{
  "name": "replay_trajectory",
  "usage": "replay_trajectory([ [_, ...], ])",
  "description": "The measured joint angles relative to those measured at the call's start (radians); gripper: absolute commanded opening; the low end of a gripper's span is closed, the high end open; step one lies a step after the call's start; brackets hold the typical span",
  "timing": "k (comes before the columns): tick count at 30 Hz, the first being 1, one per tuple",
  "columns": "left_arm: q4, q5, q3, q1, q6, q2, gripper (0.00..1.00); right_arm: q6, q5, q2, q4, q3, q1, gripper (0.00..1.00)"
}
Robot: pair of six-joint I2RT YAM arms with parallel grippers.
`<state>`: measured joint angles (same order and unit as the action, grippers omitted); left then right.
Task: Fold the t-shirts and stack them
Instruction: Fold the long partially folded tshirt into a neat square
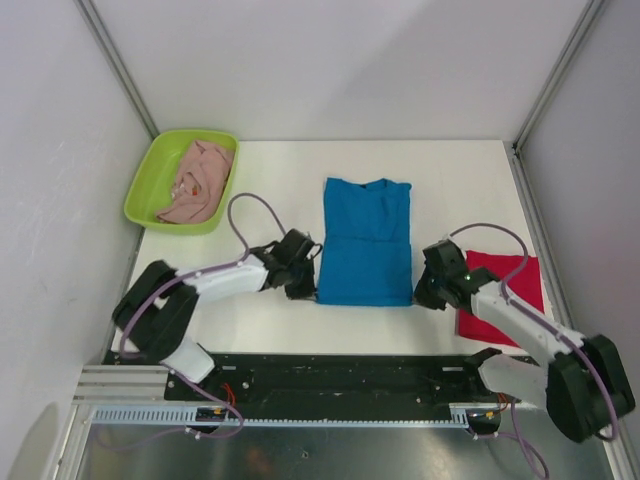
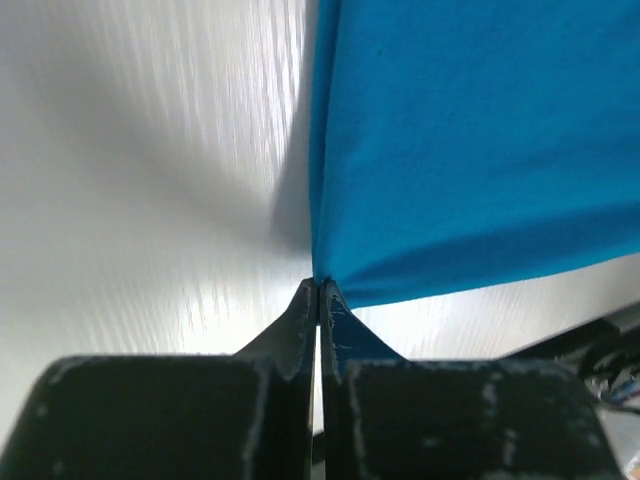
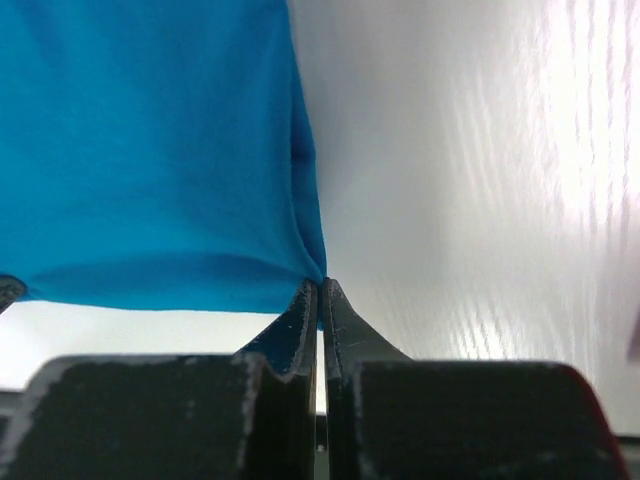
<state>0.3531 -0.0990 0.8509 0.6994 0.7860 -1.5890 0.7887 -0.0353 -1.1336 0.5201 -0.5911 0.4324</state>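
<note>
Top external: one blue t-shirt [image 1: 366, 245], one red t-shirt [image 1: 532, 293], one pink t-shirt [image 1: 200, 180].

I see the tray [image 1: 145, 185] at the far-left corner of the surface [image 1: 270, 190], with a first shirt [image 1: 200, 180] lying inside it. A second shirt [image 1: 365, 245] lies flat on the middle of the surface, collar toward the far edge. My left gripper [image 1: 311, 288] sits at its near-left corner and my right gripper [image 1: 420, 296] at its near-right corner, each touching the cloth there. A third shirt [image 1: 520, 270] lies further right, near the surface's right edge, partly under my right arm [image 1: 530, 325].
</note>
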Motion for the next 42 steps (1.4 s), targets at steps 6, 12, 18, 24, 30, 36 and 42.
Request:
replay_trajectory([
  [6,0.023,0.003,-0.127,0.030,0.059,0.251,0.00,0.054,0.003,0.226,0.141,0.012,0.089,0.00],
  [12,0.055,0.018,-0.119,0.034,0.079,0.412,0.00,0.079,0.002,0.333,0.240,-0.040,0.101,0.00],
  [18,0.100,0.046,0.055,0.003,0.058,0.342,0.00,0.022,-0.047,0.179,0.244,-0.238,0.068,0.00],
  [24,0.095,0.063,0.348,-0.095,-0.004,0.098,0.00,-0.066,-0.038,-0.048,0.129,-0.400,-0.081,0.00],
  [30,0.090,0.070,0.587,-0.162,-0.045,-0.133,0.00,-0.132,0.019,-0.303,-0.019,-0.533,-0.189,0.00],
  [36,0.079,0.069,0.765,-0.195,-0.071,-0.332,0.00,-0.162,0.082,-0.500,-0.122,-0.636,-0.267,0.00],
  [42,0.077,0.068,0.935,-0.220,-0.090,-0.494,0.00,-0.172,0.106,-0.647,-0.179,-0.758,-0.299,0.00],
])
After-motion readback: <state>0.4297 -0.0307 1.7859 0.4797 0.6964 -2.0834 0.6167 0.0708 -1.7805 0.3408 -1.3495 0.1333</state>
